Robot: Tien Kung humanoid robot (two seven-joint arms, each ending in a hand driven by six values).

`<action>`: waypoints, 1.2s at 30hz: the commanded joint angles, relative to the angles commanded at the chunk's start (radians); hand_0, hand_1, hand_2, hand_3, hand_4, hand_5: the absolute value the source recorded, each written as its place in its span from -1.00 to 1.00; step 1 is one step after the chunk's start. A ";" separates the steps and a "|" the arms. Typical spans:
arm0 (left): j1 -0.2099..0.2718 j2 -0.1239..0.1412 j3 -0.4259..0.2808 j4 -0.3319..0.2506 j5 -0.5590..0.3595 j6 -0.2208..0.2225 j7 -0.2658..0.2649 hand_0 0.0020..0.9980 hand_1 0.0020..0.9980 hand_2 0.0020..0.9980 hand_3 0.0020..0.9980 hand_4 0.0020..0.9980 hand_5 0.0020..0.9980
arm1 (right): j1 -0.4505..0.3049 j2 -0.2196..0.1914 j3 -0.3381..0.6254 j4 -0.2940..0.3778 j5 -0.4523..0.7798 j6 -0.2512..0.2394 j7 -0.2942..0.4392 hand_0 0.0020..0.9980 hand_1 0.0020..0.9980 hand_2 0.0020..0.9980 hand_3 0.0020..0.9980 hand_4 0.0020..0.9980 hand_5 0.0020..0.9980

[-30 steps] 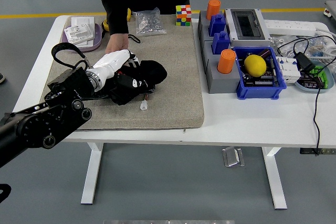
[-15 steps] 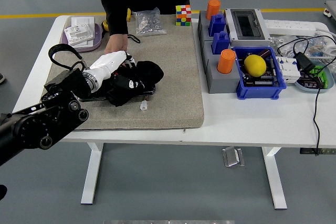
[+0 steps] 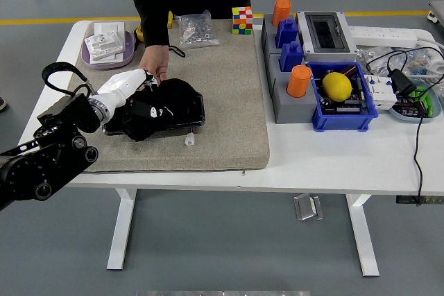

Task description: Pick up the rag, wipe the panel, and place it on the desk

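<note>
Left arm pulled back left since earlier frame, dragging rag across panel on grey mat.
Left hand: fingers curled on rag.
Person's hand steadying panel's far edge: collision risk.
Small white connector may snag.

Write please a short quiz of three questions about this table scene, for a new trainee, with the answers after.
1. True or false: the left hand rests on the black rag.
2. What lies in the blue bin? A) lemon B) cube C) cup
3. Whose hand steadies the panel at its far edge?

Key: 1 true. 2 A, the yellow lemon. 3 The person's, from the far side.
</note>
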 joint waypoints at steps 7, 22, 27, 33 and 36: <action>0.017 0.031 -0.002 -0.002 0.000 -0.003 -0.004 -0.50 -0.64 -0.09 -0.24 -0.53 -1.00 | -0.005 0.002 -0.009 -0.003 0.010 0.000 0.000 0.39 0.35 0.37 0.18 0.87 -0.10; 0.054 0.083 -0.027 0.014 0.011 -0.007 -0.014 -0.52 -0.65 -0.09 -0.24 -0.53 -1.00 | -0.012 0.004 -0.014 -0.004 0.017 0.001 0.000 0.39 0.35 0.37 0.18 0.87 -0.09; 0.061 0.095 -0.043 0.023 0.016 -0.008 -0.016 -0.52 -0.65 -0.09 -0.24 -0.53 -1.00 | -0.013 0.002 -0.023 -0.006 0.025 0.002 0.000 0.39 0.35 0.37 0.18 0.87 -0.10; 0.068 0.111 -0.052 0.024 0.018 -0.010 -0.017 -0.52 -0.65 -0.09 -0.24 -0.52 -1.00 | -0.012 0.003 -0.017 -0.007 0.022 0.002 0.001 0.39 0.35 0.37 0.18 0.87 -0.10; 0.070 0.119 -0.052 0.026 0.018 -0.010 -0.017 -0.53 -0.65 -0.09 -0.24 -0.53 -1.00 | -0.013 0.004 -0.018 -0.007 0.023 0.002 0.001 0.39 0.35 0.37 0.18 0.87 -0.10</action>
